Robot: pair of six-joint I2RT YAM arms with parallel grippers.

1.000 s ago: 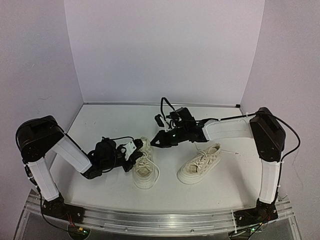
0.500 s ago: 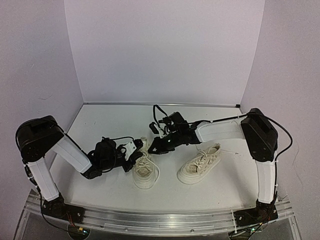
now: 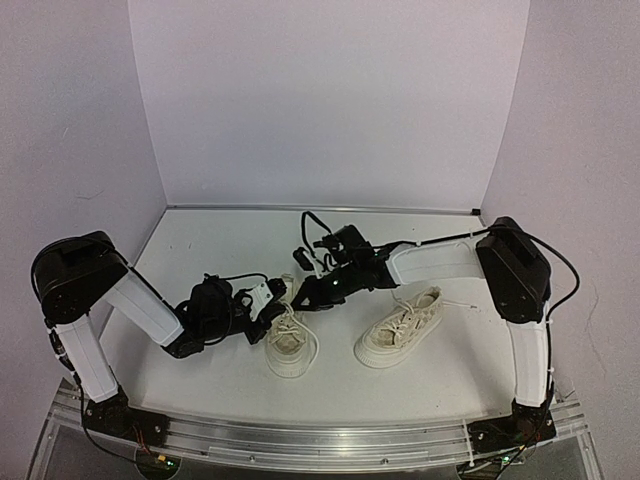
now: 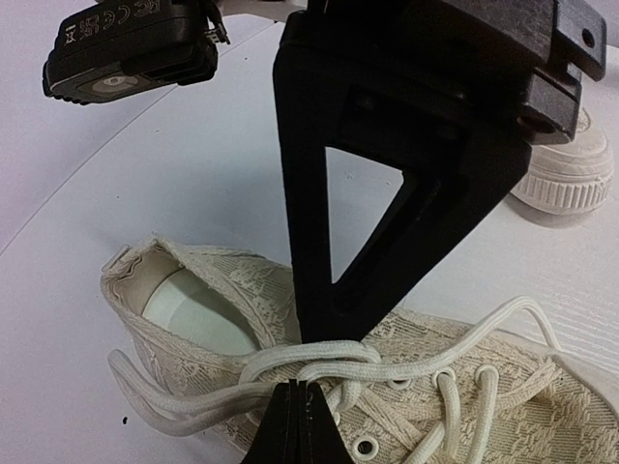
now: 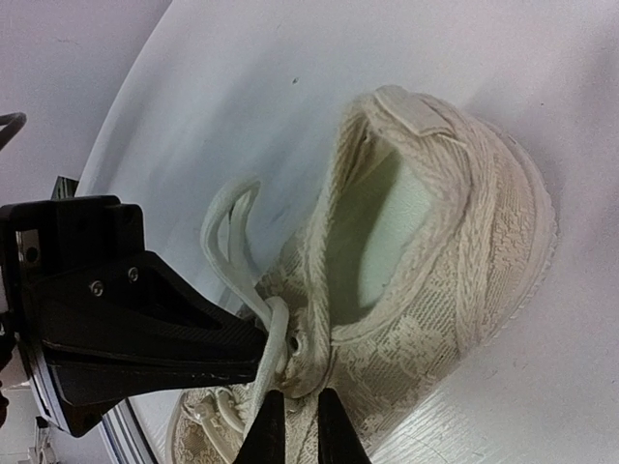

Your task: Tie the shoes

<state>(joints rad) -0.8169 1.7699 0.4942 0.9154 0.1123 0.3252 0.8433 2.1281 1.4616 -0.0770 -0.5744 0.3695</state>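
Your right claw [image 3: 297, 294] has slid left and down to the open end of the left shoe [image 3: 285, 345]. That shoe sits toward the near edge of the table [image 3: 220, 250], left of the middle. The other shoe [image 3: 400, 330] lies to its right.

From the left wrist, your left claw [image 4: 295, 414] is pinched shut on a lace [image 4: 193, 391].

From the right wrist, the right claw's tips stand a tiny bit apart. The lace runs down outside the gap, beside the left tip.

Lacy cloth shoes [image 3: 287, 345], ribbed rubber soles [image 4: 566, 182], woven laces [image 4: 319, 354], matt black plastic left pincer [image 4: 300, 418], smooth table [image 4: 145, 184]
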